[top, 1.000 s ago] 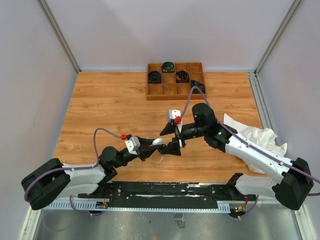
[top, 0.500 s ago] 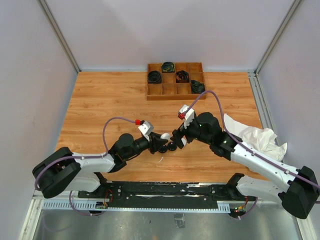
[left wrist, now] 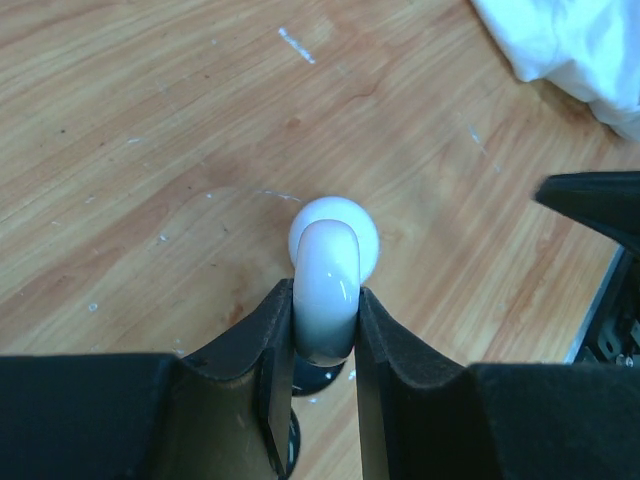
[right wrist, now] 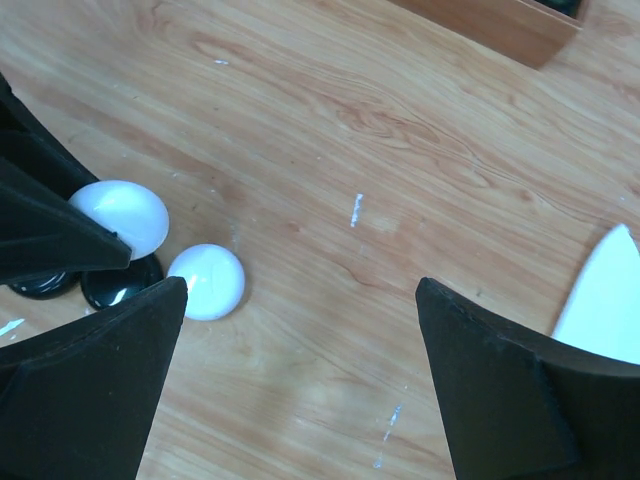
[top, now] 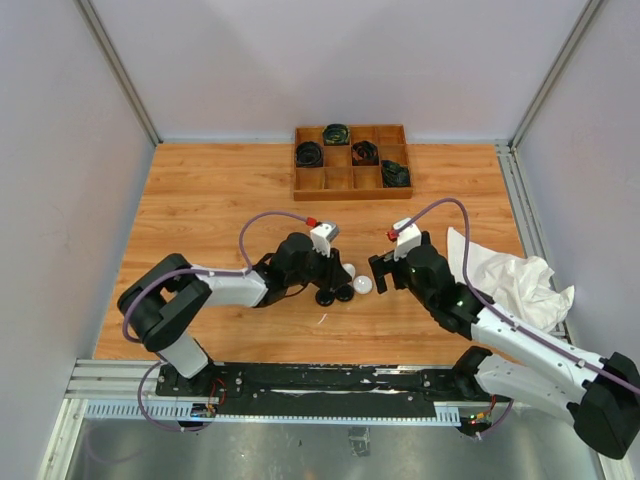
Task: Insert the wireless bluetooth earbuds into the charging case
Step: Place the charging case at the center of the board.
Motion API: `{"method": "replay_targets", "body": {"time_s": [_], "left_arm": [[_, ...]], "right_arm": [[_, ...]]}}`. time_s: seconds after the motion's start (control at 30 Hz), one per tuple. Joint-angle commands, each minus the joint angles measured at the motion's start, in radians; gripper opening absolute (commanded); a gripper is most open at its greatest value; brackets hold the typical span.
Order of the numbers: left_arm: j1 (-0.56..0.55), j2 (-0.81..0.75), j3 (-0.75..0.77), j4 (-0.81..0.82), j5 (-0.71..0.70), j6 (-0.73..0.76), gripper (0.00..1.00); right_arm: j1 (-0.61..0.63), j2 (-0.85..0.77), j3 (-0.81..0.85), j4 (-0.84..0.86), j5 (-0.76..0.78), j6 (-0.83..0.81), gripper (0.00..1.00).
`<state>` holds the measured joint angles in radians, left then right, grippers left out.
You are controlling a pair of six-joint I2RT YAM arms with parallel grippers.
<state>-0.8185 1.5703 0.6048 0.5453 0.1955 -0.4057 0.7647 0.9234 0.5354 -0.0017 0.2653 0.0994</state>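
My left gripper (top: 338,276) (left wrist: 325,292) is shut on a white round charging case (left wrist: 326,300), held edge-on just above the table. A second white round case (top: 362,285) (right wrist: 206,281) (left wrist: 336,222) lies on the wood just beyond it. Two black round cases (top: 326,297) (right wrist: 120,286) rest under and beside the left fingers. My right gripper (top: 381,273) (right wrist: 300,285) stands wide open to the right of the loose white case, with nothing between its fingers. The earbuds are out of view.
A wooden compartment tray (top: 349,190) (right wrist: 500,28) with coiled black cables stands at the back. Crumpled white paper (top: 512,275) (left wrist: 575,50) lies at the right, beside the right arm. Grey walls close in the table on three sides.
The left arm has stretched right and forward, carrying the white case to the middle. The right gripper has opened wide and drawn back right. A white case now lies between them.
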Motion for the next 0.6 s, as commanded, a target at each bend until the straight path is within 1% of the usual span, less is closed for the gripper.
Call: {"method": "replay_targets", "body": {"time_s": [0.0, 0.1, 0.2, 0.4, 0.57], "left_arm": [[0.055, 0.090, 0.077, -0.106, 0.099, -0.066, 0.06], [0.092, 0.150, 0.113, -0.100, 0.174, -0.112, 0.08], [0.101, 0.202, 0.145, -0.091, 0.216, -0.130, 0.10], [0.112, 0.294, 0.223, -0.099, 0.256, -0.149, 0.15], [0.120, 0.315, 0.255, -0.164, 0.239, -0.142, 0.25]], "right_arm": [[-0.020, -0.071, -0.066, 0.094, 0.140, 0.024, 0.99], [-0.029, -0.099, -0.093, 0.119, 0.161, 0.016, 0.99], [-0.037, -0.104, -0.101, 0.123, 0.172, 0.005, 0.99], [-0.045, -0.082, -0.103, 0.132, 0.159, 0.012, 0.99], [-0.050, -0.075, -0.105, 0.135, 0.155, 0.019, 0.99]]}}
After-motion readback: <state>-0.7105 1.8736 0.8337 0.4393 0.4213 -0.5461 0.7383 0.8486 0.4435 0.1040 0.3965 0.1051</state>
